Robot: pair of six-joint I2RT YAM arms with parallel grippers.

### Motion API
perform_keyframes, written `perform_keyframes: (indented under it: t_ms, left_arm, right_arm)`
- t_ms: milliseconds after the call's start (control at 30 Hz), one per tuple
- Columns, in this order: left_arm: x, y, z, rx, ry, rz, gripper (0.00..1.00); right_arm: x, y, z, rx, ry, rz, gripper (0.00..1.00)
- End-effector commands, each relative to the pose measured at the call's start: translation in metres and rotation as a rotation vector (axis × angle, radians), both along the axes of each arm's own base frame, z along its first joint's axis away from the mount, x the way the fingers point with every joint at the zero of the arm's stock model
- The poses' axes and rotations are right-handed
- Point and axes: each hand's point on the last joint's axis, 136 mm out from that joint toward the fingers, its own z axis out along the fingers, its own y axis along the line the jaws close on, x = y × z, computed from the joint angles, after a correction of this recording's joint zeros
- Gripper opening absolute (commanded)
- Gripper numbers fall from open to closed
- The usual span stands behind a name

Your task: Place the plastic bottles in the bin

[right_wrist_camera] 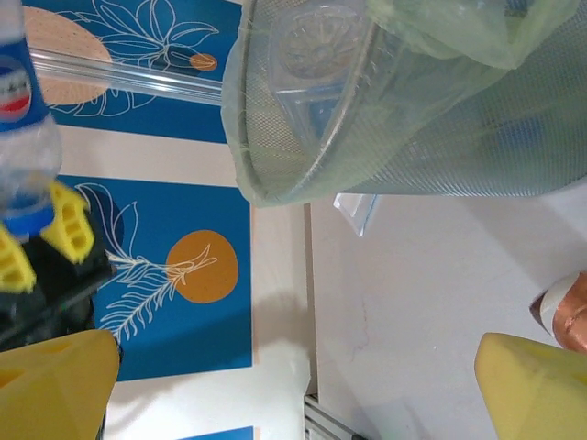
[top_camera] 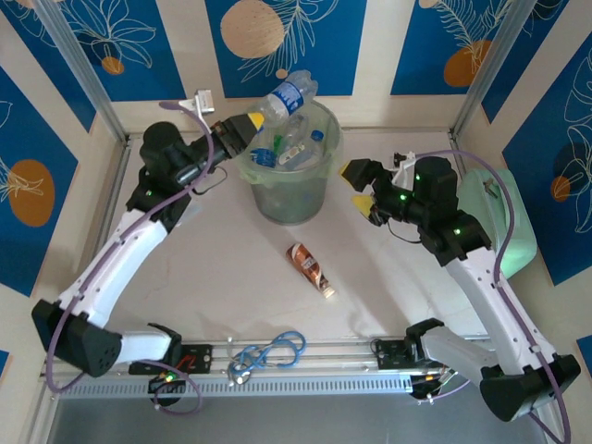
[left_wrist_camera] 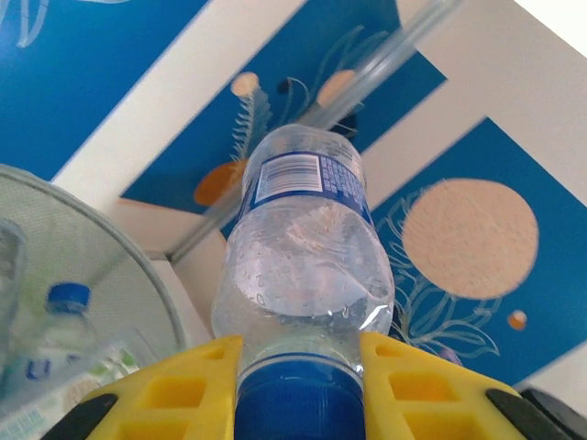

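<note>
Far left, left gripper (top_camera: 248, 122) clamped tight on the blue-capped neck of a clear bottle (top_camera: 289, 95). Bottle is thin crinkled plastic with a blue label, base pointing away, tilted above the far-left rim of the bin (top_camera: 294, 202). Bin is round, tapered, translucent pale-green, mesh-textured wall, thin liner folded over the rim. Inside it, several crushed bottles (top_camera: 296, 150), blue and green caps. Coiled blue cable (top_camera: 274, 351) by the near rail. Bare white table (top_camera: 203, 268) all round the bin's near side. A brown-orange bottle (top_camera: 310, 269), white cap, lies flat in front of the bin, apart from both grippers. The right gripper (top_camera: 363, 189), yellow fingers spread wide, nothing between them, sits just right of the bin wall, not touching. A mint-green case (top_camera: 509, 231) at the right edge.
</note>
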Motion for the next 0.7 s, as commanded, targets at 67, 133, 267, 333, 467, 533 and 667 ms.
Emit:
perform_keyframes:
  t_ms: [67,133,267,333,467,533,667]
  left_arm:
    - [0.044,0.011,-0.020,0.048,0.054,0.119,0.19]
    - [0.053,0.011,-0.027,0.057,0.072,0.130,0.18]
    - [0.067,0.011,-0.048,0.106,0.116,0.161,0.32]
    - [0.071,0.015,-0.059,0.133,0.140,0.190,0.59]
    - [0.072,0.019,-0.065,0.164,0.153,0.210,0.69]
    - [0.071,0.020,-0.062,0.164,0.150,0.214,0.70]
    - [0.069,0.019,-0.055,0.161,0.146,0.206,0.64]
  right_arm:
    - [-0.011,-0.008,-0.007,-0.022,0.006,0.000,0.99]
    - [-0.013,-0.009,-0.009,-0.024,0.009,0.000,0.99]
    - [-0.013,-0.010,-0.014,-0.032,0.019,-0.001,0.99]
    - [-0.012,-0.010,-0.017,-0.038,0.023,0.000,0.99]
    - [-0.012,-0.012,-0.019,-0.055,0.022,0.001,0.99]
    - [-0.012,-0.013,-0.021,-0.066,0.024,0.000,0.99]
    - [-0.011,-0.012,-0.026,-0.077,0.034,0.007,0.99]
